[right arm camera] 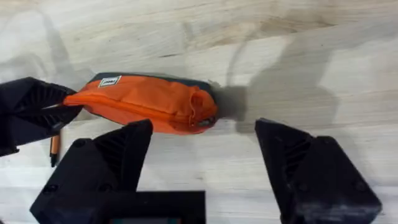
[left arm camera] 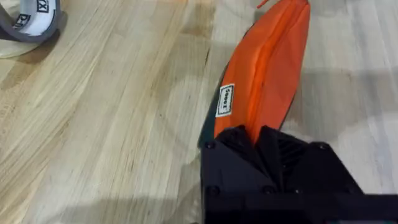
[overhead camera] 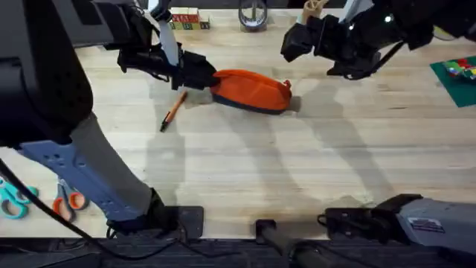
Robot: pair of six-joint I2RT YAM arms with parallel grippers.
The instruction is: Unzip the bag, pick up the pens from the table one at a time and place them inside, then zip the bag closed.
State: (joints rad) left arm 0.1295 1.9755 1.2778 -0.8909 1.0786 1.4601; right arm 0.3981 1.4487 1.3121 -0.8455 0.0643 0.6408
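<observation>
Right now your left hand (overhead camera: 202, 77) is clamped on the near-left end of the bag (overhead camera: 251, 90), its black fingers (left arm camera: 249, 146) pinched together over the orange fabric, as your left wrist view makes plain. The bag lies lengthwise on the desk (overhead camera: 297, 164) toward the far middle, orange side up with a strip of dark grey underside along its near edge, and a small white label (left arm camera: 225, 100) sits close to where you grip it. Your right hand (overhead camera: 296, 41) hovers above the desk just beyond the bag's right end, not touching it; in your right wrist view its two fingers (right arm camera: 124, 149) stand wide apart with the bag's bunched right end (right arm camera: 202, 109) between and beyond them. From these views you can tell that the zipper is shut. The pen (overhead camera: 173, 110) lies on the desk just to the near left of the bag, slanted, apart from both of your hands, and its dark tip points toward you. Orange-handled scissors (overhead camera: 68, 201) rest at the near left edge, a roll of tape (overhead camera: 253, 15) stands at the far edge, and a green mat (overhead camera: 457, 78) sits at the far right.
</observation>
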